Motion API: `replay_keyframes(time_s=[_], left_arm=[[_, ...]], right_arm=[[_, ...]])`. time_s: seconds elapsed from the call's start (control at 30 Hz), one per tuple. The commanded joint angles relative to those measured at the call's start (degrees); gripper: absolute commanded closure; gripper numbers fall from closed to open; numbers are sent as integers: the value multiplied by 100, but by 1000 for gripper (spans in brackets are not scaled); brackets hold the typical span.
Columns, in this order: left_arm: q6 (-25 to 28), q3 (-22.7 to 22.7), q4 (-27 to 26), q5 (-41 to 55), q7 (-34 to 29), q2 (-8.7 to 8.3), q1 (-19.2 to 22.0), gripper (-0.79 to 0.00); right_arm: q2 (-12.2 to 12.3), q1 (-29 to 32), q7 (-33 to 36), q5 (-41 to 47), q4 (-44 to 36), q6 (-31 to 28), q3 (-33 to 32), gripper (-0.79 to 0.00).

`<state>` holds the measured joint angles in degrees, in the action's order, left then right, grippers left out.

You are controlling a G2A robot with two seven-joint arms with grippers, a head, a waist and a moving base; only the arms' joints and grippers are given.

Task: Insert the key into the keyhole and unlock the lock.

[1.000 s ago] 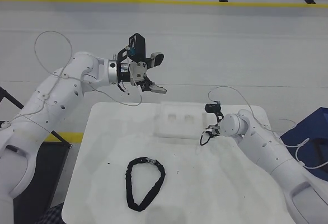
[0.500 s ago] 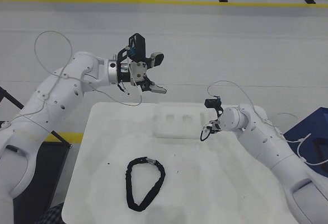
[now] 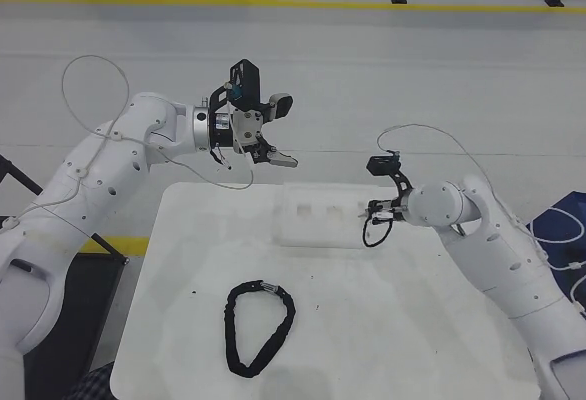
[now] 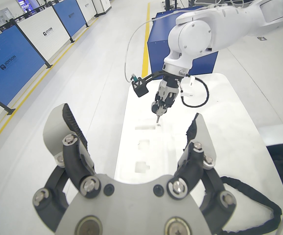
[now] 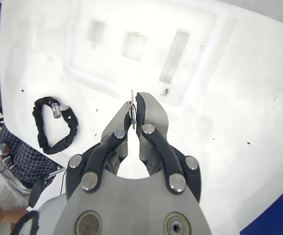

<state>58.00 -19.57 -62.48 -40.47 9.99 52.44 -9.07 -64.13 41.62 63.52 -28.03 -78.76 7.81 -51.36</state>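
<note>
A black fabric-covered chain lock (image 3: pixel 260 327) lies in a loop on the white table (image 3: pixel 393 340), its silver lock cylinder (image 5: pixel 56 111) at one end. My right gripper (image 5: pixel 133 100) is shut on a thin metal key (image 5: pixel 132 92), seen edge-on with its blade sticking out past the fingertips. That gripper (image 3: pixel 367 213) hangs over the near right edge of a white foam tray (image 3: pixel 323 238), well apart from the chain lock. My left gripper (image 3: pixel 273 150) is open and holds nothing, raised beyond the table's far left edge.
The foam tray (image 5: pixel 205 57) has three shallow recesses; a small ring (image 5: pixel 137 34) lies in the middle one. A blue box (image 3: pixel 573 250) stands off the table to the right. Small dark specks dot the tabletop.
The right arm has swung its elbow outward and lifted the gripper with the key well up off the tray. The left arm and the chain lock have not moved.
</note>
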Motion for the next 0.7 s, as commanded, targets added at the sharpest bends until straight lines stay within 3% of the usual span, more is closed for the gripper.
replay_keyframes(time_s=[0.0,0.27,0.67], left_arm=[[0,0,0,0,0,0,0,-785],[0,0,0,0,0,0,0,-785],[0,0,0,0,0,0,0,-785]], right_arm=[[98,243,56,50,-478,-91,-316,0],[401,1163,230,71,-2071,-271,-1383,0],[604,2218,-107,211,-3420,-536,-2439,0]])
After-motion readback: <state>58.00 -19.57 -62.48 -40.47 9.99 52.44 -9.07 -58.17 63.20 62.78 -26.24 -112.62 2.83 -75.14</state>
